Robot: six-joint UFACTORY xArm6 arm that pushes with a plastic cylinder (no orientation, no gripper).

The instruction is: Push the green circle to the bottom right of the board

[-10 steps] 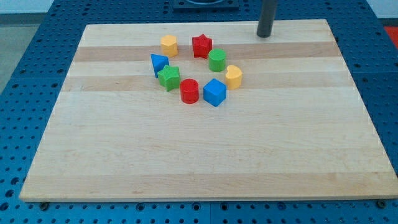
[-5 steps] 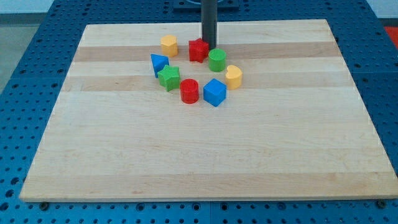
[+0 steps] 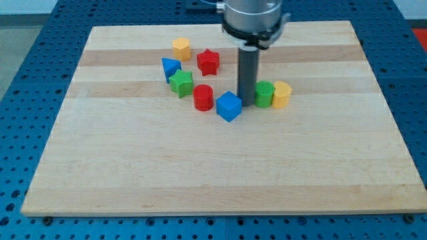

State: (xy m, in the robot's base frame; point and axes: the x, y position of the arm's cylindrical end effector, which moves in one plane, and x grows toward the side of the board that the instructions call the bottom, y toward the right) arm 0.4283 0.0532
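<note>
The green circle (image 3: 265,94) stands on the wooden board (image 3: 220,167), right of centre in the upper half. My tip (image 3: 247,104) is down on the board, touching the green circle's left side. The rod rises from it to the arm at the view's top. A yellow heart block (image 3: 281,95) touches the green circle's right side. A blue cube (image 3: 229,107) sits just left of my tip.
A red cylinder (image 3: 203,97), a green star (image 3: 181,83), a blue triangle (image 3: 170,67), a yellow hexagon (image 3: 181,48) and a red star (image 3: 208,62) lie in a loose arc at the upper left of my tip.
My tip came from the board's top edge down past the red star and pushed the green circle and yellow heart down and right. The red star and blue cube shifted slightly down.
</note>
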